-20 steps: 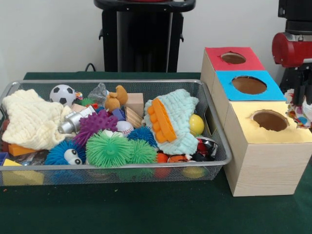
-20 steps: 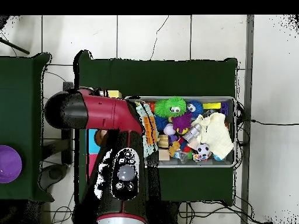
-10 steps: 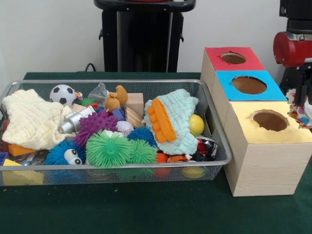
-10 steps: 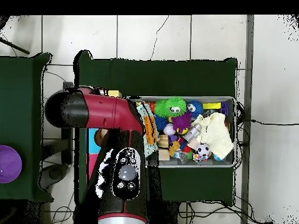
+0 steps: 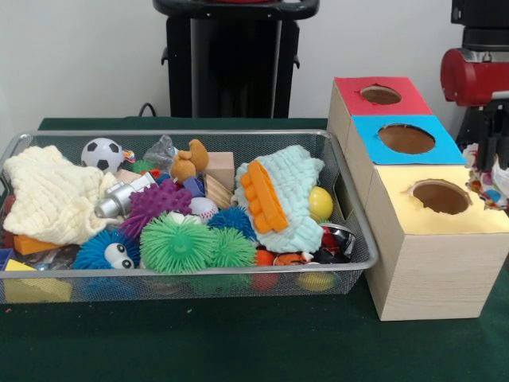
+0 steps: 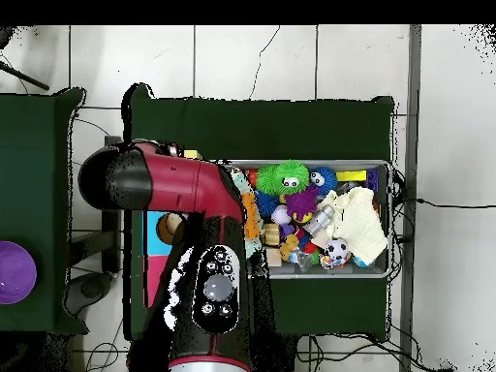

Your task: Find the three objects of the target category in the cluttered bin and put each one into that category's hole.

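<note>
My gripper [image 5: 496, 156] hangs at the right edge of the front view, just right of the yellow hole [image 5: 440, 196] in the wooden box. A white cloth with coloured specks [image 5: 483, 177] dangles from it, so it looks shut on that cloth. The box also has a blue hole [image 5: 406, 138] and a red hole [image 5: 380, 94]. In the wire bin [image 5: 191, 274] lie a cream cloth [image 5: 52, 195] at the left and a light-blue cloth [image 5: 293, 203] at the right. In the overhead view the red arm [image 6: 165, 184] covers the box and the gripper.
The bin also holds spiky rubber balls [image 5: 176, 243], a small football [image 5: 102, 153], an orange brick [image 5: 266, 195], a yellow ball [image 5: 320, 203] and wooden blocks [image 5: 219, 169]. A purple bowl [image 6: 14, 272] sits on a second table at the overhead view's left.
The arm shifted slightly sideways beside the yellow hole and ended a little higher. The speckled cloth stays in the gripper. Nothing in the bin moved.
</note>
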Controlling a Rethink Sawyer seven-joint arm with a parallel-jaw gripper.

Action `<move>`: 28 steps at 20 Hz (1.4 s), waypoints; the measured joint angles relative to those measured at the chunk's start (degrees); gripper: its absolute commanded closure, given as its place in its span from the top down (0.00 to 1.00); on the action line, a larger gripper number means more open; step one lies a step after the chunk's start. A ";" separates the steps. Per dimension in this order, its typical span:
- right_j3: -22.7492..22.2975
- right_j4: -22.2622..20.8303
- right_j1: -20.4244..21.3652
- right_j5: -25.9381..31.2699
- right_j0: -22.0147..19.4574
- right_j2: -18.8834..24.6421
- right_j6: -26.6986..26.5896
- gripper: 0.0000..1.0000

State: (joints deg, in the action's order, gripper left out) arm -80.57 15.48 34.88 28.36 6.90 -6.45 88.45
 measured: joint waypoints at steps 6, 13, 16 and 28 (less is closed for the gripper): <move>-0.27 0.15 1.10 0.00 -1.91 0.37 0.00 0.00; -2.61 0.59 3.89 0.00 -6.58 2.89 0.00 0.00; -3.54 0.58 4.55 0.00 -7.75 3.37 0.00 0.00; -6.92 0.47 6.05 0.00 -7.85 3.61 0.00 0.00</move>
State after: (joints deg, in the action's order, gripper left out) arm -87.49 15.95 40.93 28.36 -0.95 -2.83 88.45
